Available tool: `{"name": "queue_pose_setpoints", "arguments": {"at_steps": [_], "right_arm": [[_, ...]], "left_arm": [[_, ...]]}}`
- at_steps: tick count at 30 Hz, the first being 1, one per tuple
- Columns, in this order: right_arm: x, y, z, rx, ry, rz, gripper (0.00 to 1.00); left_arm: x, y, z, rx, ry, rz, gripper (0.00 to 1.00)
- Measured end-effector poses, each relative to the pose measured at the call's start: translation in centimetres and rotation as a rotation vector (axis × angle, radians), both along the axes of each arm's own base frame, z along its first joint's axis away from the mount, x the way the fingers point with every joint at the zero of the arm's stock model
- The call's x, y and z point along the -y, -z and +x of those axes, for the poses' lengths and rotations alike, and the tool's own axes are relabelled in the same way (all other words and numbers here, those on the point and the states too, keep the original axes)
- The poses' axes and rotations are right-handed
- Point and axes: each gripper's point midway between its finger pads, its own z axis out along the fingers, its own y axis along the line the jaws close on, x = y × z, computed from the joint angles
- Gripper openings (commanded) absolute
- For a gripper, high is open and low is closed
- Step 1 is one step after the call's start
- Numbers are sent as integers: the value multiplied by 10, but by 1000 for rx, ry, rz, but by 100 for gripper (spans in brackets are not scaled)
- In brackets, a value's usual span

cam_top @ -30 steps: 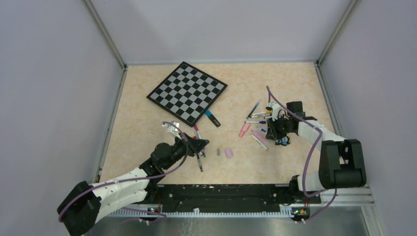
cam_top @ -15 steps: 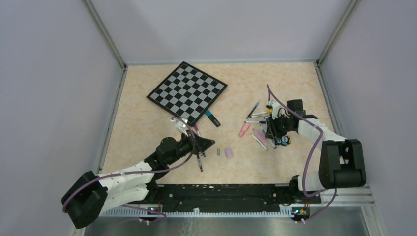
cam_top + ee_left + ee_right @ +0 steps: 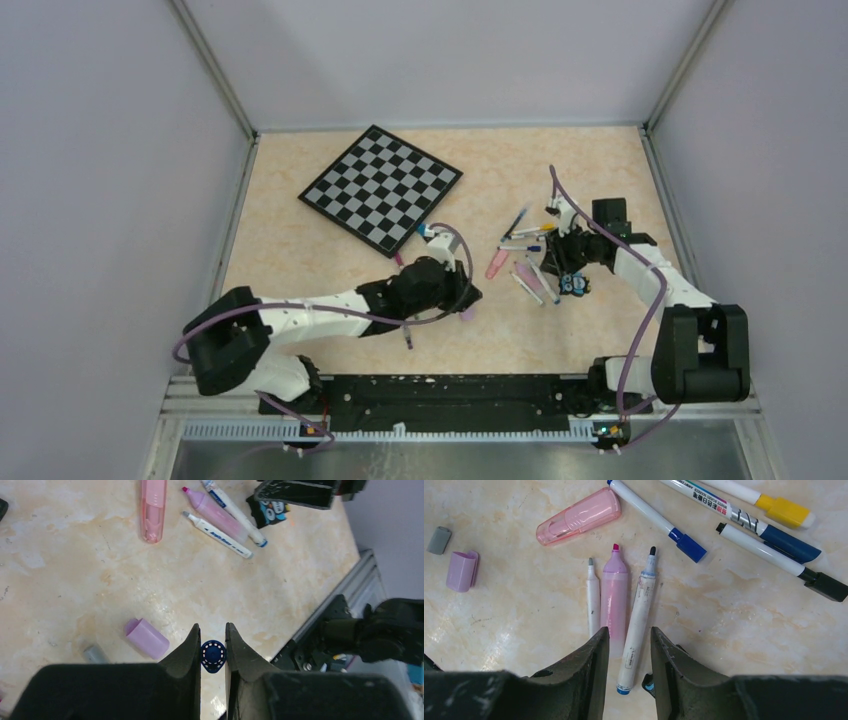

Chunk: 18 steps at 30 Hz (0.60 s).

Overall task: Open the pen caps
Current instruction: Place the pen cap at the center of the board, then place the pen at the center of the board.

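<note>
My left gripper (image 3: 213, 641) is shut on a dark blue pen cap (image 3: 213, 656), seen end-on between its fingertips, well above the table. Close to its left lie a loose lilac cap (image 3: 146, 638) and a grey cap (image 3: 95, 654). My right gripper (image 3: 629, 650) hangs open over three uncapped pens. A white pen (image 3: 638, 620) lies on the table between its fingers, beside a pink highlighter (image 3: 614, 595) and a thin white pen (image 3: 593, 600). Pens with a blue cap (image 3: 687, 545), yellow cap (image 3: 786, 511) and black cap (image 3: 826, 586) lie beyond. In the top view the left gripper (image 3: 468, 297) is mid-table.
A checkered board (image 3: 381, 187) lies at the back left. A small black-and-blue owl figure (image 3: 573, 284) sits right by the right gripper (image 3: 560, 262). A capped clear pink highlighter lies off to the left of the pen pile. Another pen (image 3: 406, 335) lies under the left forearm.
The left arm has swung right across the table, carrying the blue cap toward the loose lilac cap. The right gripper's jaws have widened, and the white pen lies free on the table.
</note>
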Motion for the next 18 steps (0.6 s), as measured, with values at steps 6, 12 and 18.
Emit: {"name": "queue_pose_setpoints", "arguments": {"at_steps": [6, 12, 18], "right_arm": [[-1, -2, 0, 4, -8, 6, 35], [-1, -2, -1, 3, -11, 6, 34], [-1, -4, -1, 5, -11, 7, 34]], "left_arm": [[21, 48, 12, -88, -59, 247, 2], [30, 79, 7, -128, -71, 414, 9], [35, 89, 6, -139, -75, 492, 16]]}}
